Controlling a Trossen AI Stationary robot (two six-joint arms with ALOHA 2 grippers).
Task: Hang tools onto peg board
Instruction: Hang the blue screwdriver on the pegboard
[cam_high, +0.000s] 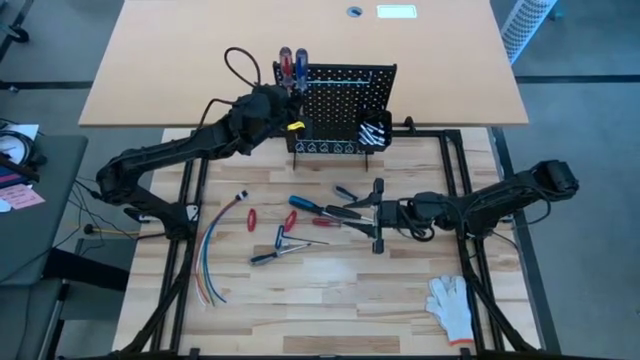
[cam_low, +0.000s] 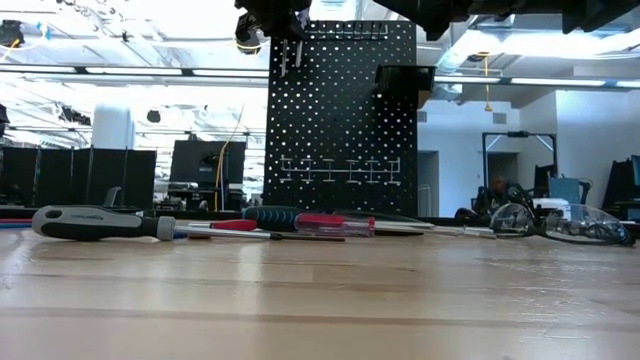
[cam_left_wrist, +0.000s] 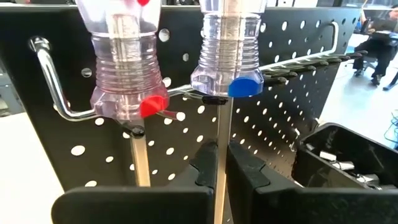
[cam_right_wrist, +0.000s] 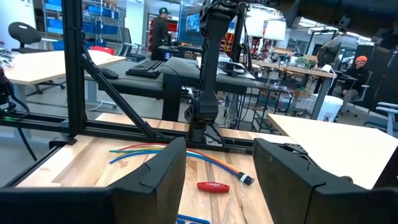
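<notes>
The black peg board (cam_high: 340, 110) stands upright at the table's far edge, with a small bin (cam_high: 372, 133) on its lower right. Two clear-handled screwdrivers, one marked red (cam_left_wrist: 127, 56) and one marked blue (cam_left_wrist: 229, 50), stand in a chrome holder (cam_left_wrist: 56, 93) at the board's upper left. My left gripper (cam_left_wrist: 222, 177) is at the board, shut on the blue-marked one's shaft. My right gripper (cam_high: 350, 212) hovers part open and empty well above loose tools on the table: a blue-handled screwdriver (cam_high: 305, 203), small red-handled ones (cam_high: 252, 218) and pliers (cam_high: 280, 245). My left gripper pinches the blue-marked screwdriver's bare metal shaft (cam_left_wrist: 222, 143) between its two fingers, a little below the handle. The fingers come about level from the board's front and lie across the upright shaft. The handle's collar (cam_left_wrist: 214, 93) sits in the chrome holder on the board.
A bundle of coloured wires (cam_high: 210, 260) lies at the table's left. A white glove (cam_high: 452, 305) lies at the near right. A black-grey-handled screwdriver (cam_low: 95, 222) lies nearest the low camera. Metal bits lie in the bin (cam_left_wrist: 339, 162). A person sits in the room beyond.
</notes>
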